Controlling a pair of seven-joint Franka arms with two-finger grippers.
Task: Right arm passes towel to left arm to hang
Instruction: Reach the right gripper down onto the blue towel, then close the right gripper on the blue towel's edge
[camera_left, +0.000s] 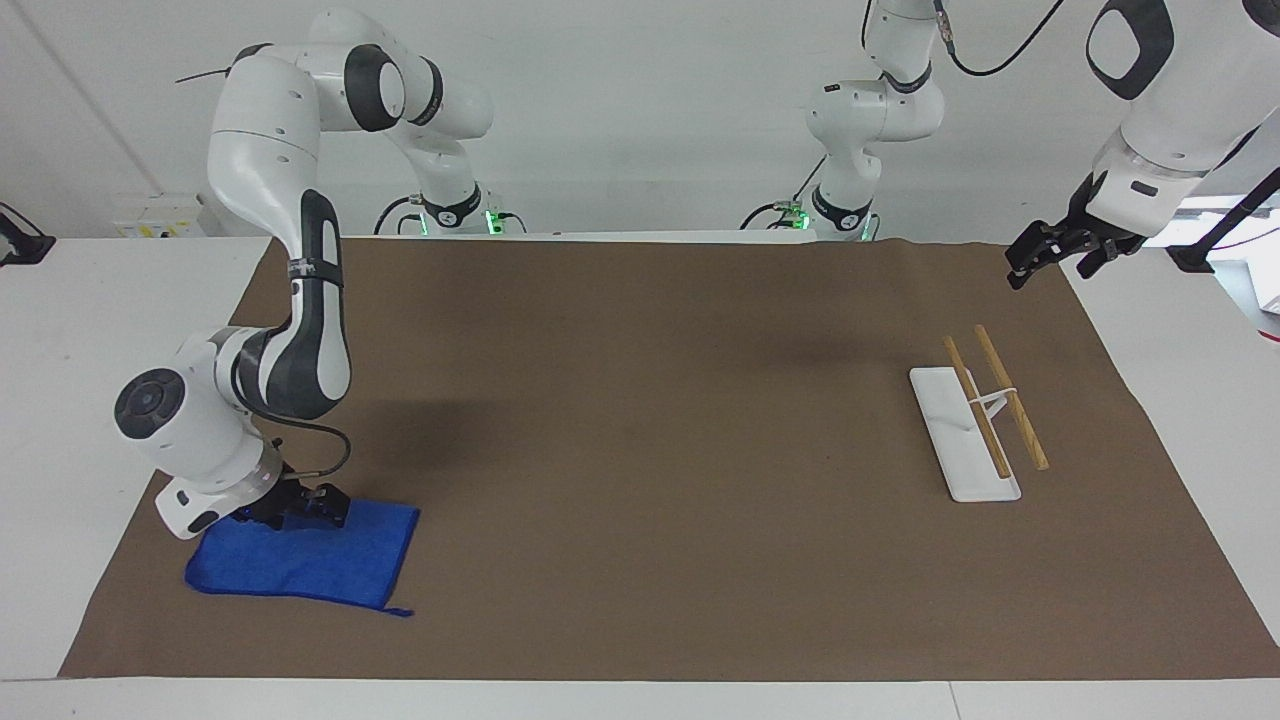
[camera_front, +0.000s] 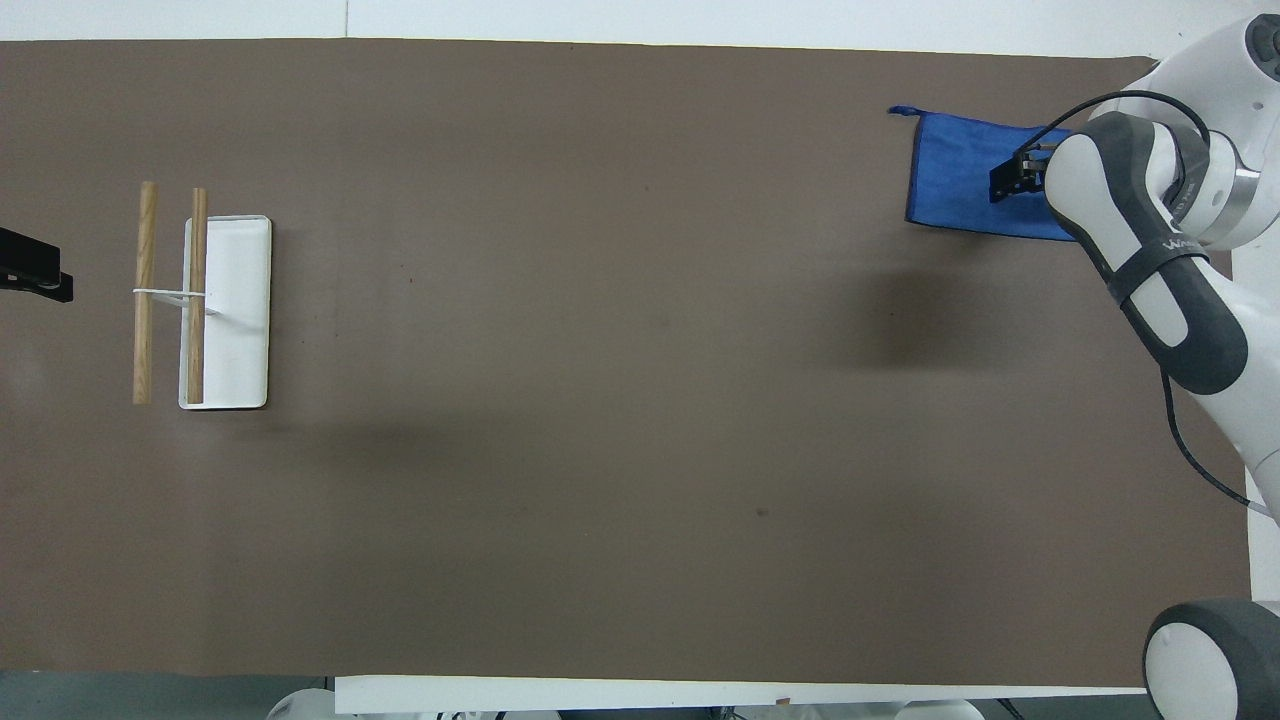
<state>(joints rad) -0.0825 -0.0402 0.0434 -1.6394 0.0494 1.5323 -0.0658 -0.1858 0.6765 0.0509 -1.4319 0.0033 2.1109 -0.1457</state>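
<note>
The blue towel (camera_left: 310, 560) lies flat on the brown mat at the right arm's end of the table, its small loop (camera_left: 400, 612) at the corner farthest from the robots. It also shows in the overhead view (camera_front: 960, 180). My right gripper (camera_left: 310, 508) is low at the towel's edge nearer to the robots, on or just over the cloth; in the overhead view (camera_front: 1005, 180) it covers part of the towel. My left gripper (camera_left: 1048, 262) waits in the air, open and empty, over the mat's corner at the left arm's end, and its tip shows in the overhead view (camera_front: 35, 275).
A white rack (camera_left: 965, 435) with two wooden rods (camera_left: 1010, 395) stands at the left arm's end of the table, seen also from overhead (camera_front: 225, 310). The brown mat (camera_left: 650, 420) covers most of the white table.
</note>
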